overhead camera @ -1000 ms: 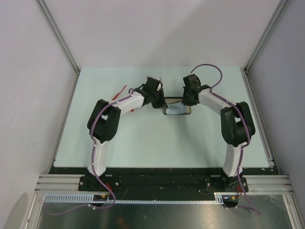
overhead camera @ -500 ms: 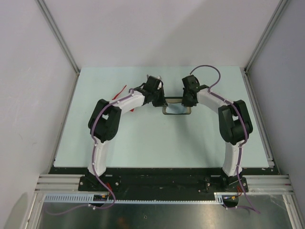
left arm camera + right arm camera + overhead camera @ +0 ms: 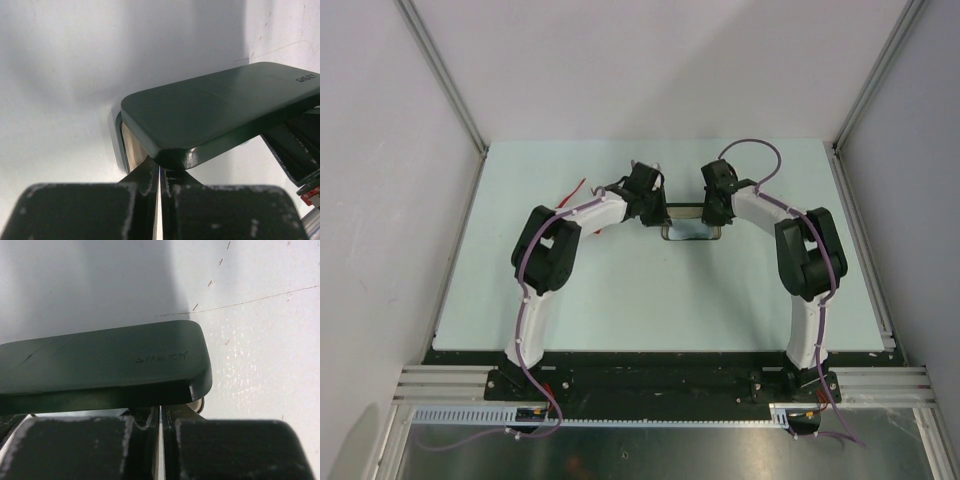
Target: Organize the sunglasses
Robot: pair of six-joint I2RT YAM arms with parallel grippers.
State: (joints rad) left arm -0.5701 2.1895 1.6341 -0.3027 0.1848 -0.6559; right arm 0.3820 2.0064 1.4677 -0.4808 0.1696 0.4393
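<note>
The black oblong case [image 3: 690, 233] lies at the table's middle back, partly open, with a pale inside. Its dark lid [image 3: 215, 110] is raised over a tan lining [image 3: 132, 147]. My left gripper [image 3: 658, 212] is shut, its tips [image 3: 160, 170] under the lid's left corner. My right gripper [image 3: 708, 212] is shut, its tips [image 3: 160, 410] under the lid's right corner [image 3: 195, 375]. The red sunglasses [image 3: 577, 189] lie on the table behind my left forearm, mostly hidden by it. They are outside the case.
The pale green table [image 3: 620, 290] is walled by white panels at the back and both sides, with metal rails along the edges [image 3: 860, 240]. Both arms arch inward and meet at the case.
Both grippers have shifted slightly downward with the lid, and the open part of the case now shows smaller. The sunglasses have not moved.
</note>
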